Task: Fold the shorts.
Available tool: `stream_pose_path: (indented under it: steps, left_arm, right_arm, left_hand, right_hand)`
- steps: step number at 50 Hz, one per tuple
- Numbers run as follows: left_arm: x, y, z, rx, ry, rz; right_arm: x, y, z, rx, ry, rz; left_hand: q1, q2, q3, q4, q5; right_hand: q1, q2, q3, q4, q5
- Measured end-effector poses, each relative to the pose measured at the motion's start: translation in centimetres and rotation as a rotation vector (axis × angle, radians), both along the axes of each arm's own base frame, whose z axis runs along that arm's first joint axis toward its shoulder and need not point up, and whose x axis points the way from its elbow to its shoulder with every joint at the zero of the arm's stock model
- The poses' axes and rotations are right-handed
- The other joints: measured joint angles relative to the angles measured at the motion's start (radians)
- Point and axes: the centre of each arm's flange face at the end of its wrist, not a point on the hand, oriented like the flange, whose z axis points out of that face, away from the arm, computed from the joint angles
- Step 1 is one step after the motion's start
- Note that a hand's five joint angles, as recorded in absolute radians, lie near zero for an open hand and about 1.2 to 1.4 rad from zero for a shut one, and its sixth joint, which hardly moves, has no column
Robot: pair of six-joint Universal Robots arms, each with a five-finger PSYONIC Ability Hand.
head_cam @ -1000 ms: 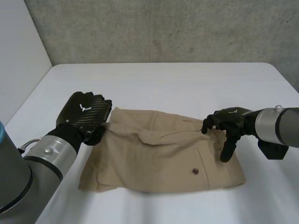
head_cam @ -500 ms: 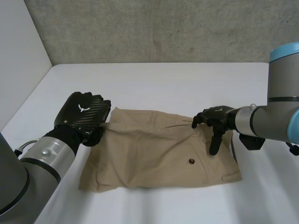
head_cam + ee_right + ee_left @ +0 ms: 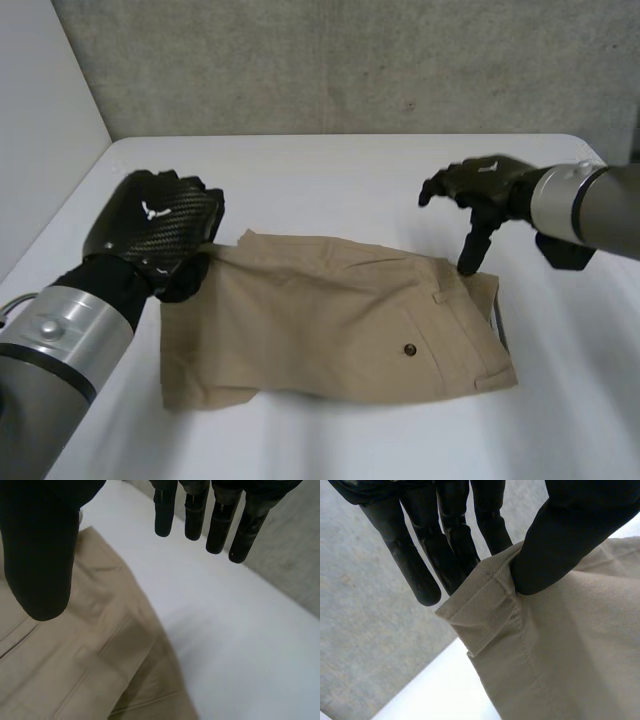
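Tan shorts [image 3: 330, 320] lie flat in the middle of the white table [image 3: 330, 180], with the waistband and a dark button toward the right. My left hand [image 3: 160, 235] holds the far left corner of the shorts, slightly raised. In the left wrist view, the thumb [image 3: 570, 535] and fingers pinch the stitched hem of the shorts [image 3: 560, 650]. My right hand [image 3: 480, 190] hovers above the far right waistband corner, open, thumb pointing down, holding nothing. In the right wrist view, its straight fingers [image 3: 220, 525] hang over bare table beside the shorts [image 3: 75, 655].
A grey wall runs behind the table's far edge. A pale wall stands to the left. White tabletop surrounds the shorts on every side, with most room beyond them and at the right.
My right hand has risen off the waistband and moved back, away from the cloth. My left hand has pulled its corner a little left and up. The shorts lie smoother.
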Motion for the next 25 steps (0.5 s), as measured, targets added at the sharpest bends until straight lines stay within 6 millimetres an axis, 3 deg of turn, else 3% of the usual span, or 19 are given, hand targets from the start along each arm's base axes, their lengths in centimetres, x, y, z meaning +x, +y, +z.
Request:
stream_pose_path:
  steps: [13, 15, 16, 17, 18, 22, 25]
  left_arm:
    - [0.7, 1.3, 2.3, -0.071, 0.043, 0.000]
    - [0.8, 1.4, 2.3, -0.070, 0.043, 0.000]
    - [0.8, 1.5, 2.3, -0.069, 0.042, 0.000]
    - [0.8, 1.5, 2.2, -0.066, 0.040, 0.000]
    - [0.8, 1.5, 2.1, -0.064, 0.039, 0.000]
    - [0.8, 1.4, 1.9, -0.056, 0.032, 0.001]
    - [0.8, 1.3, 1.7, -0.054, 0.028, 0.002]
  right_arm:
    - [2.6, -1.7, -7.5, 0.205, -0.024, 0.026]
    - [3.0, -1.9, -8.3, 0.221, -0.031, 0.043]
    - [3.1, -2.0, -8.5, 0.224, -0.033, 0.048]
    - [3.5, -2.1, -8.6, 0.226, -0.045, 0.065]
    - [3.6, -2.2, -8.5, 0.223, -0.051, 0.073]
    - [3.9, -2.3, -7.3, 0.195, -0.076, 0.095]
    - [3.9, -2.3, -4.1, 0.118, -0.104, 0.111]
  left_hand:
    - [0.000, 0.002, 0.002, 0.000, 0.000]
    - [0.000, 0.002, 0.002, 0.000, 0.000]
    - [0.000, 0.002, 0.002, 0.000, 0.000]
    - [0.000, 0.002, 0.002, 0.000, 0.000]
    - [0.000, 0.002, 0.002, 0.000, 0.000]
    - [0.000, 0.002, 0.002, 0.000, 0.000]
    - [0.000, 0.002, 0.002, 0.000, 0.000]
  right_hand:
    - [0.001, 0.000, 0.004, 0.002, 0.004]
    - [0.213, 0.224, 0.250, 0.239, 0.233]
    - [0.268, 0.294, 0.317, 0.307, 0.298]
    - [0.477, 0.578, 0.591, 0.564, 0.540]
    - [0.584, 0.714, 0.712, 0.706, 0.675]
    - [0.690, 0.861, 0.878, 0.879, 0.848]
    - [0.690, 0.861, 0.880, 0.881, 0.851]
